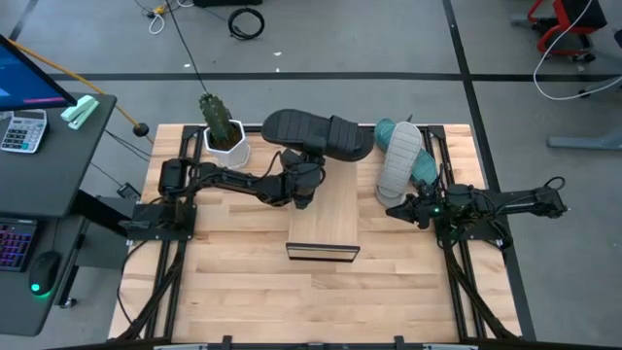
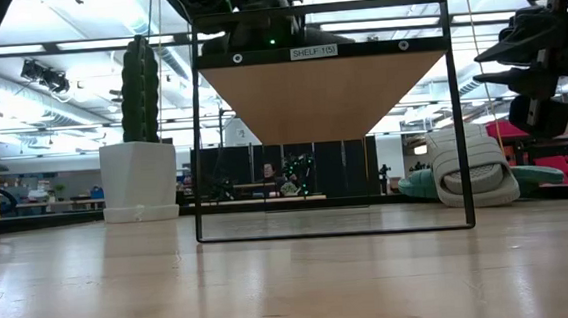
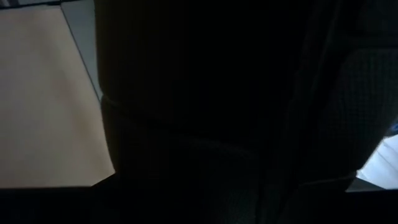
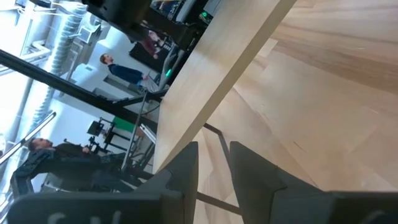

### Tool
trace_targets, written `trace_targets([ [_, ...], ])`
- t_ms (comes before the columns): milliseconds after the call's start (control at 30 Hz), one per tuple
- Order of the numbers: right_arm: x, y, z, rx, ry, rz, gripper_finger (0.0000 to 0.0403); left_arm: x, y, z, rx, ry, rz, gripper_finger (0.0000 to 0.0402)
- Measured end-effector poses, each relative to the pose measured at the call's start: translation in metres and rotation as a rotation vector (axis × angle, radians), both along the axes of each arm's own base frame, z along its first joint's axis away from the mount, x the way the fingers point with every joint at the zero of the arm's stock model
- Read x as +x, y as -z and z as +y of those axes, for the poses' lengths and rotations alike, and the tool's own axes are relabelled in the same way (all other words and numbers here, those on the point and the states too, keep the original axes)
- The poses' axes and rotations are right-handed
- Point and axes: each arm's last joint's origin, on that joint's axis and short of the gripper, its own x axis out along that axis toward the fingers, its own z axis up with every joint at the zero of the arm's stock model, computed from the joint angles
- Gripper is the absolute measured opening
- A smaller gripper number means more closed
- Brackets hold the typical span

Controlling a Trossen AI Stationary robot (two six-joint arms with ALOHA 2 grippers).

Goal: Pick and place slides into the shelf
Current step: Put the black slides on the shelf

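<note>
Nearby, plant (image 1: 223, 124) and grey slide (image 1: 399, 158) flank the shelf (image 1: 326, 219).

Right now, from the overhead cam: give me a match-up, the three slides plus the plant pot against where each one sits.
Things:
1. black slide
2. light grey slide
3. teal slide
4. white pot

Places:
A. partly covered by another slide
B. across the far end of the shelf
C. far-left part of the table, left of the shelf
D. lying on top of another slide, right of the shelf

Pairs: 1-B, 2-D, 3-A, 4-C
</note>
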Motion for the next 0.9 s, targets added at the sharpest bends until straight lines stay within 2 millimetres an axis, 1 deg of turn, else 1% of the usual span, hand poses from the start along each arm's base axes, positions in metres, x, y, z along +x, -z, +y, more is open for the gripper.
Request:
trace_targets([
  [100,0.000,0.000,0.000,0.002,-0.012,0.000,0.0098,0.000,0.000,0.002,0.002,-0.004,0.008,0.0231],
  [233,0.000,0.000,0.001,0.004,-0.020,0.001,0.0098,-0.003,-0.004,0.007,0.026,-0.016,0.118,0.0231],
  [367,0.000,0.000,0.001,0.004,-0.021,0.001,0.0098,-0.010,-0.021,0.011,0.055,-0.024,0.207,0.0231],
  [467,0.000,0.000,0.001,0.003,-0.020,0.001,0.0098,-0.016,-0.033,0.014,0.084,-0.029,0.325,0.0231],
  [567,0.000,0.000,0.001,-0.002,-0.021,0.000,0.0098,-0.019,-0.039,0.016,0.096,-0.032,0.356,0.0231],
  [667,0.000,0.000,0.001,-0.010,-0.022,0.000,0.0098,-0.019,-0.036,0.016,0.086,-0.030,0.359,0.0231],
  [800,0.000,0.000,0.001,-0.011,-0.022,0.000,0.0098,-0.019,-0.019,0.015,0.024,-0.016,0.348,0.0231],
  [900,0.000,0.000,0.001,-0.011,-0.022,0.000,0.0098,-0.021,-0.012,0.015,-0.006,-0.022,0.322,0.0231],
])
